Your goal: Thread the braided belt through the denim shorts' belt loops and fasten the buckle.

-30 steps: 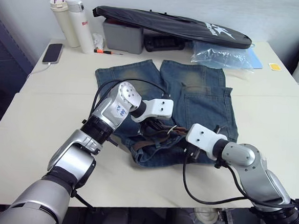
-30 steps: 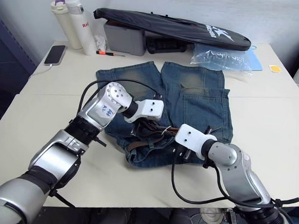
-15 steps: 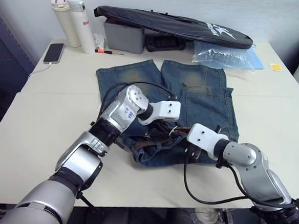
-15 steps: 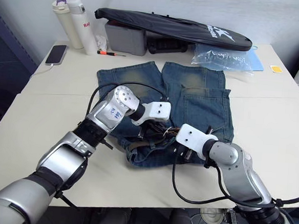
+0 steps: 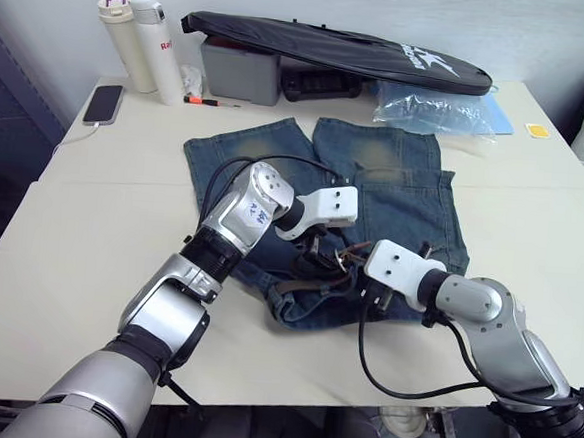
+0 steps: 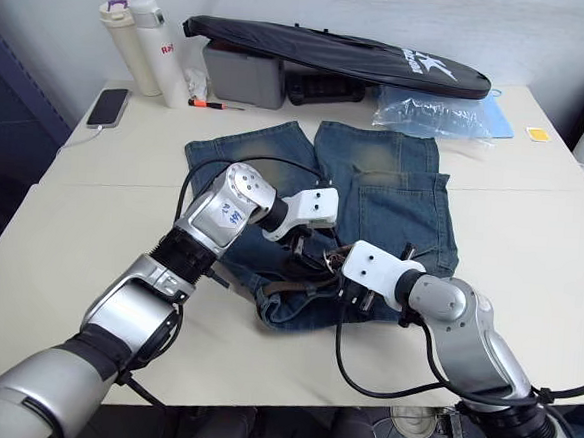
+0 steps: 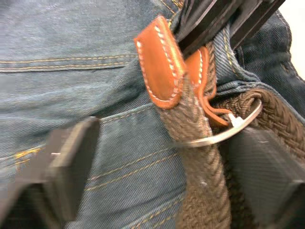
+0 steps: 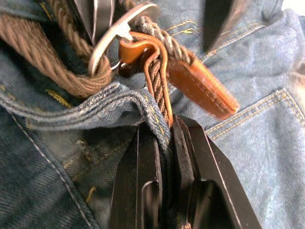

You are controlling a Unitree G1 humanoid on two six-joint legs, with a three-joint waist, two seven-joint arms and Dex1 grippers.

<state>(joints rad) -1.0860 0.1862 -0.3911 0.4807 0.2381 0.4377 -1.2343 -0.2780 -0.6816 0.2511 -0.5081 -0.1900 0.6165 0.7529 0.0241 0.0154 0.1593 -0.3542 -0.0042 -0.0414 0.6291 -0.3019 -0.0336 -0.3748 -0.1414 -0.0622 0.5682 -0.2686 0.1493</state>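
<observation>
On one cream table (image 5: 68,264), right fingers (image 8: 164,162) pinch one denim shorts (image 5: 403,202) waistband; left fingers (image 7: 66,167) spread open

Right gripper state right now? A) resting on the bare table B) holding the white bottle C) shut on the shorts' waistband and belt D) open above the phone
C: in the right wrist view the right gripper has its fingers pinched on a fold of the denim shorts with a strand of the braided belt, just below the buckle.

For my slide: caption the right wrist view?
Right tool pinching faded blue denim shorts beside dark-brown braided belt, silver buckle.
</observation>
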